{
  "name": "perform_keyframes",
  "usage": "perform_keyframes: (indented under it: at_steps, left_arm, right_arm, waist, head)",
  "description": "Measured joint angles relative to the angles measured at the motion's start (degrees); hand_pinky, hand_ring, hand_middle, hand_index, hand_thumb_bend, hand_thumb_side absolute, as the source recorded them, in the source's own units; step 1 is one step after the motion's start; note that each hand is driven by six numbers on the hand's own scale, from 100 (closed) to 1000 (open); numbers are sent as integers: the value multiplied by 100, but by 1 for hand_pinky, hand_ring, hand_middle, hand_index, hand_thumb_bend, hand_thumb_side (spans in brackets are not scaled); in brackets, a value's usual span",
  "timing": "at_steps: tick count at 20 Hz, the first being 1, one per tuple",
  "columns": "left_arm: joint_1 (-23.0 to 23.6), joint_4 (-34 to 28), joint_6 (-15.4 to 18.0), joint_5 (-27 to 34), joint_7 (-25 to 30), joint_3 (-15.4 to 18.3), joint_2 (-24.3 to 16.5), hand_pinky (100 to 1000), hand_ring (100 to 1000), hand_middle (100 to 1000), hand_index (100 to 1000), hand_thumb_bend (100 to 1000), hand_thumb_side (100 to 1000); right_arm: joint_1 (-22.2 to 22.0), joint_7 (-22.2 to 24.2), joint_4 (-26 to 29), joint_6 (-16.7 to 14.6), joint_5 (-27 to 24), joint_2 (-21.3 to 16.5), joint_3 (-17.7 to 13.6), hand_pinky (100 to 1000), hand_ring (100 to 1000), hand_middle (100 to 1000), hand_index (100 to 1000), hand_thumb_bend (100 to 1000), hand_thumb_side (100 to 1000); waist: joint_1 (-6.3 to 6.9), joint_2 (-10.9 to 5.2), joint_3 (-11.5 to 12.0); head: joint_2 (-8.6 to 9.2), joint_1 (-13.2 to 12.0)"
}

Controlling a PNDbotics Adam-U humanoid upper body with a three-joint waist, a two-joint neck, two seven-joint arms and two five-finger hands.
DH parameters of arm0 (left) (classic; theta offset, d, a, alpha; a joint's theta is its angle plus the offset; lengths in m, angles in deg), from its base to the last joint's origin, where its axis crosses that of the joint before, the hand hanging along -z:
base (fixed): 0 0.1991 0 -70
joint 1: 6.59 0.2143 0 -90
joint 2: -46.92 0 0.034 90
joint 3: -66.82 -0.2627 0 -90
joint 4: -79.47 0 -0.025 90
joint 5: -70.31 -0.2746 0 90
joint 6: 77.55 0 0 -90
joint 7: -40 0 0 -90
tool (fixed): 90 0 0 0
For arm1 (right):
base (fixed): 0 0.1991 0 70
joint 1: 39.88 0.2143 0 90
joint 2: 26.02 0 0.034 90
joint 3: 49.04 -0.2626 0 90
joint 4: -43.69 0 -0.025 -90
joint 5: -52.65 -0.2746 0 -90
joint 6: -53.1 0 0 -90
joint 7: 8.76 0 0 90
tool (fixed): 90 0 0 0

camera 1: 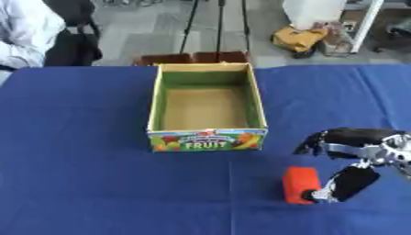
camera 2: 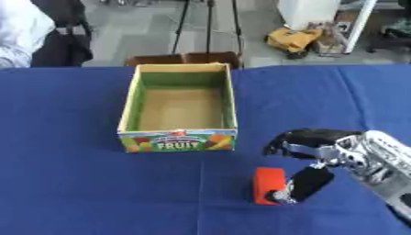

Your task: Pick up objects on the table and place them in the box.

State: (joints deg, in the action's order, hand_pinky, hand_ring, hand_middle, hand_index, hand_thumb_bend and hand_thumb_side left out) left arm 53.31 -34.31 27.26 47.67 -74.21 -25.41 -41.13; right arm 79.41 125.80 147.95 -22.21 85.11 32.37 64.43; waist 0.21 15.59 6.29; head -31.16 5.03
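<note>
- the step in hand looks like the pick-up: the right robot hand (camera 2: 309, 158) is down at the red block (camera 1: 299, 184), which sits on the blue surface (camera 1: 80, 174), near the front and to the right of the box (camera 1: 206, 139).
- the thumb touches the block's right side and the other fingers arch above and behind it, not closed round it, so i would call the robot hand open and holding nothing.
- the box is open on top and looks empty inside (just its brown floor shows), so no thing has gone in.
- next, i think the fingers need to close on the block, then lift it up and over the near wall of the box.
- the right eye view shows more of the silver arm; the left eye view cuts it off.
- the left robot hand shows in neither view.
</note>
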Motion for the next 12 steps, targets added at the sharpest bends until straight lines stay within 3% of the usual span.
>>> perform_keyframes:
  at_steps: [9, 10, 12]
  left_arm:
    - [-13, 0, -7, 2, -1, 0, 1, 860, 927, 884, 989, 131, 1000]
    - [-14, 0, -9, 2, 1, 0, 1, 860, 927, 884, 989, 130, 1000]
    - [-14, 0, -11, 3, 2, 0, 2, 860, 927, 883, 989, 130, 1000]
  right_arm:
    - [50, 23, -240, -84, 19, 137, 96, 680, 832, 805, 902, 491, 536]
    - [51, 18, -271, -94, 27, 146, 101, 674, 810, 765, 840, 471, 528]
    - [55, -11, -381, -121, 93, 149, 135, 664, 799, 756, 825, 461, 521]
  waist:
    - [0, 31, 5]
    - [0, 31, 7]
    - [0, 31, 24]
  head:
    - [3, 3]
    - [3, 3]
    - [4, 8]
